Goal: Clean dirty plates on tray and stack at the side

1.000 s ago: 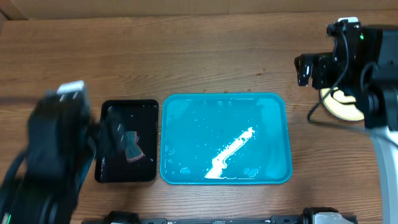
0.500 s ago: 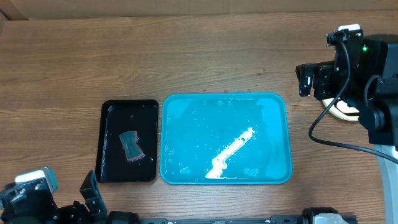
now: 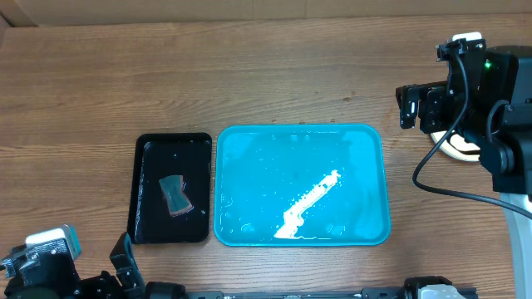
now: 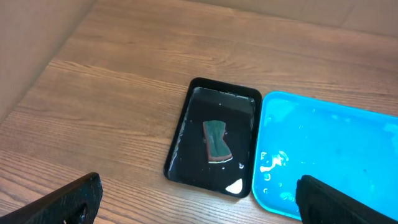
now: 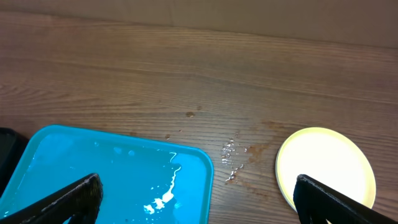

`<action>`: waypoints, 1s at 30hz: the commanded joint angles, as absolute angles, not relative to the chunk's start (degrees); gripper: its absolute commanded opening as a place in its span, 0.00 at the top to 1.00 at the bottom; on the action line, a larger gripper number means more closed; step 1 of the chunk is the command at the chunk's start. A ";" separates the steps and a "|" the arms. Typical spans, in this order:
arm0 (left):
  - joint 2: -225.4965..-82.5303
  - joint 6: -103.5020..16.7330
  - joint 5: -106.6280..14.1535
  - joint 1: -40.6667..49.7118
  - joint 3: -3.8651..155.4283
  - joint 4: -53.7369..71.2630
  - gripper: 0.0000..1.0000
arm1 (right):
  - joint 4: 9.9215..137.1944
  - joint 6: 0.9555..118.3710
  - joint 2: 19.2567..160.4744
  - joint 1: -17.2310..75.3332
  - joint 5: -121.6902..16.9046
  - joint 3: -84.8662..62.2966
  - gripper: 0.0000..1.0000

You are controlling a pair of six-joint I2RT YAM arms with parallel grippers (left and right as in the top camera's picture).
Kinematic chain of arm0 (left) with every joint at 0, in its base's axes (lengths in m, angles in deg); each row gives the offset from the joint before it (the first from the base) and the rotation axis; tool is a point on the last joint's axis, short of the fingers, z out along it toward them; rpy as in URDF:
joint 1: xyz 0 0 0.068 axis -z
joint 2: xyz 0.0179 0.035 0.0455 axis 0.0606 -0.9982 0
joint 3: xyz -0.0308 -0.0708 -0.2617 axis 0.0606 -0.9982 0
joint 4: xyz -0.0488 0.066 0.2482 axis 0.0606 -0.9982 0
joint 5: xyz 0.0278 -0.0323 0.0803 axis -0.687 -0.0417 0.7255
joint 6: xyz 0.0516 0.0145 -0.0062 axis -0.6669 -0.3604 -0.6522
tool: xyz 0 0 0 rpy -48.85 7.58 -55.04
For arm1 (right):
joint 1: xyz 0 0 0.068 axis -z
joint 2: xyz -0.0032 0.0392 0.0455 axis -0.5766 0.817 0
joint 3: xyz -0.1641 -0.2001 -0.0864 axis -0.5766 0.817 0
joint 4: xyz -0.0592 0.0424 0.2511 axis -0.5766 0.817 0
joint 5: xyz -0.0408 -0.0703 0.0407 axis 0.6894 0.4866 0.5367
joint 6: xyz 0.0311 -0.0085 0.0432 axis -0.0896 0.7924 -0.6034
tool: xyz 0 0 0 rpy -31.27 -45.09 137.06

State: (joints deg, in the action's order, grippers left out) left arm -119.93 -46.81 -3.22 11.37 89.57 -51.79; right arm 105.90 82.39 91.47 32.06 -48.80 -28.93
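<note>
From overhead, the main change is on the left. A second ago the left arm (image 3: 46, 264) loomed over the black tray (image 3: 148, 166) that lies just left of the tray (image 3: 249, 158). Now it is drawn back to the near-left corner, well apart from the tray, its left gripper (image 3: 125, 259) empty and spread. The right arm (image 3: 490, 108) has shifted only slightly and now sits still. It hangs to the right of the tray with the right gripper (image 3: 406, 106) wide open and holding nothing. The tray carries only water and a white glare. The plates (image 3: 455, 148) lie right of it, mostly hidden beneath that arm, so the work looks finished or nearly so. The left wrist view shows its jaws parted at the frame's lower corners. The sponge (image 4: 215, 142) lies in the black tray, just left of the tray's wet edge. The right wrist view also shows parted jaws with nothing between them. Right of the tray's far-right corner lies a pale yellow plate with a clean face, and whether more lie under it I cannot tell. Droplets (image 5: 233, 158) dot the table (image 5: 124, 68) between the tray and that plate. The table is brown wood grain, otherwise dry. Beyond the tray, a plain tan board (image 3: 249, 8) runs along the far edge.
</note>
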 commanded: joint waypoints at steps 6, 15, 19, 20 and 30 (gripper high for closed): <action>-119.84 -46.22 -3.86 11.75 89.55 -51.77 0.00 | 105.44 82.57 91.21 31.64 -52.21 -30.16 0.00; -119.84 -46.22 -3.86 11.75 89.55 -51.75 0.00 | 105.81 82.18 91.28 31.64 -61.04 -30.14 0.00; -119.84 -46.22 -3.86 11.75 89.53 -51.77 0.00 | 105.81 82.18 91.28 31.64 -65.19 -30.14 0.00; -119.84 -46.22 -3.86 11.75 89.53 -51.77 0.00 | 105.81 82.18 91.28 31.62 -65.21 -30.14 0.00; -119.84 -46.22 -3.86 11.75 89.53 -51.75 0.01 | 105.44 82.39 91.25 31.68 -63.73 -30.11 0.00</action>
